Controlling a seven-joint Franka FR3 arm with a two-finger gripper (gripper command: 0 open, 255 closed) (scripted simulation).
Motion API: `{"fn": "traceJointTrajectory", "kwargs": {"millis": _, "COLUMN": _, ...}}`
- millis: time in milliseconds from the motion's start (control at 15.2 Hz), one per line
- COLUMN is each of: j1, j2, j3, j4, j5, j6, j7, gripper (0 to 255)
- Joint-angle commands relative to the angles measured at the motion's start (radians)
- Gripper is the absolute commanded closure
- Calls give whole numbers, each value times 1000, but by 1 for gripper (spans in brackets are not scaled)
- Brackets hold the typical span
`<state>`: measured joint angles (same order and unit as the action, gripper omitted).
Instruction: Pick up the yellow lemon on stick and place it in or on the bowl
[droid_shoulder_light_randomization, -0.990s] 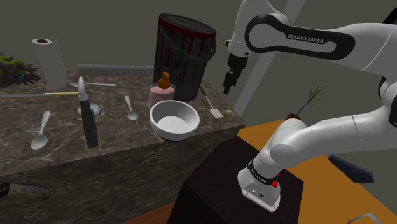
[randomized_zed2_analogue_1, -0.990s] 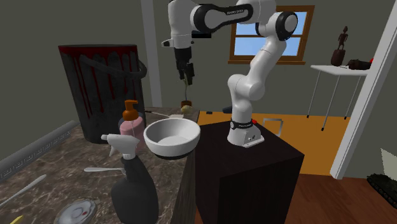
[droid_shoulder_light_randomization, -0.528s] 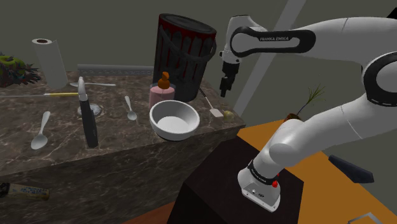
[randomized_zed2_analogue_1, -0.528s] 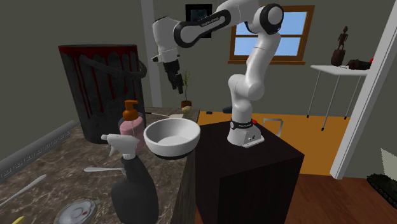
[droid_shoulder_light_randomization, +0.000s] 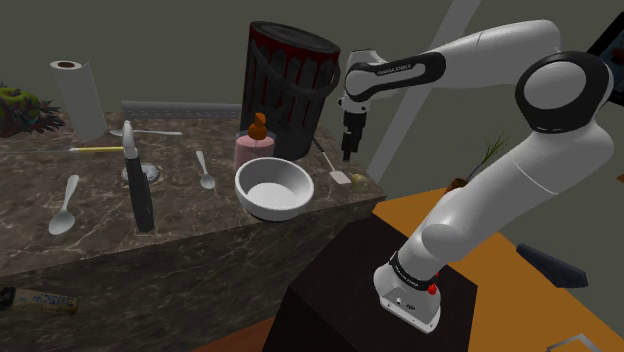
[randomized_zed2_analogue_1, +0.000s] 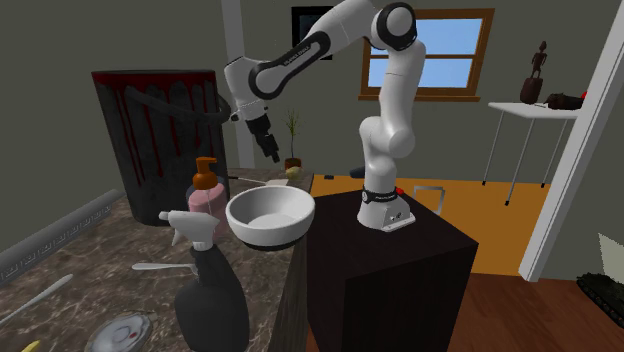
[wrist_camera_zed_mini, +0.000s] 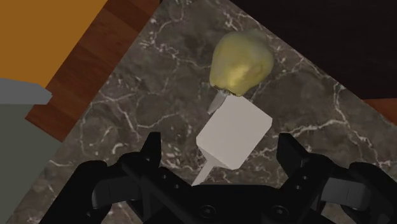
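Note:
The lemon (wrist_camera_zed_mini: 242, 60) is dull yellow and lies on the dark marble counter (wrist_camera_zed_mini: 127, 95), against a white spatula with a thin handle. My gripper (wrist_camera_zed_mini: 221, 156) is open above it, one finger (wrist_camera_zed_mini: 151, 149) on each side of the spatula and touching nothing. In the shoulder view the gripper (droid_shoulder_light_randomization: 347, 150) hangs above the lemon (droid_shoulder_light_randomization: 358, 178) and spatula (droid_shoulder_light_randomization: 341, 177) at the counter's right end. The white bowl (droid_shoulder_light_randomization: 273, 187) stands to their left near the front edge. In the second exterior view the gripper (randomized_zed2_analogue_1: 272, 152) is behind the bowl (randomized_zed2_analogue_1: 268, 215).
A pink soap dispenser (droid_shoulder_light_randomization: 255, 145) and a dark bin (droid_shoulder_light_randomization: 290, 85) stand just behind the bowl. A black spray bottle (droid_shoulder_light_randomization: 137, 190), two spoons (droid_shoulder_light_randomization: 204, 170), a drain and a paper towel roll (droid_shoulder_light_randomization: 78, 97) sit further left. The counter's edge runs close beside the lemon.
The arm has swung toward the shoulder view's left and come down, bringing the gripper from higher up over the counter's right end to just above the lemon. The fingers stayed open.

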<state>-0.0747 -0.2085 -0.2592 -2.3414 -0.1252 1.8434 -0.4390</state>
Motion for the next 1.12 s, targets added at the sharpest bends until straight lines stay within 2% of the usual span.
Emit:
{"fn": "traceJointTrajectory", "kwargs": {"millis": 0, "j1": -2, "j2": 14, "j3": -4, "j4": -18, "j5": 1, "j6": 29, "j7": -5, "gripper": 0}}
{"fn": "traceJointTrajectory", "kwargs": {"millis": 330, "j1": -5, "j2": 24, "j3": -9, "j4": -72, "j5": -3, "j6": 93, "j7": -5, "gripper": 0}}
{"fn": "traceJointTrajectory", "kwargs": {"millis": 858, "j1": -5, "j2": 25, "j3": -9, "j4": -72, "j5": -3, "j6": 93, "j7": -5, "gripper": 0}}
{"fn": "traceJointTrajectory", "kwargs": {"millis": 924, "j1": -5, "j2": 25, "j3": -9, "j4": -72, "j5": -3, "j6": 93, "j7": -5, "gripper": 255}}
{"fn": "traceJointTrajectory", "kwargs": {"millis": 1056, "j1": -5, "j2": 25, "j3": -9, "j4": -72, "j5": -3, "j6": 93, "j7": -5, "gripper": 255}}
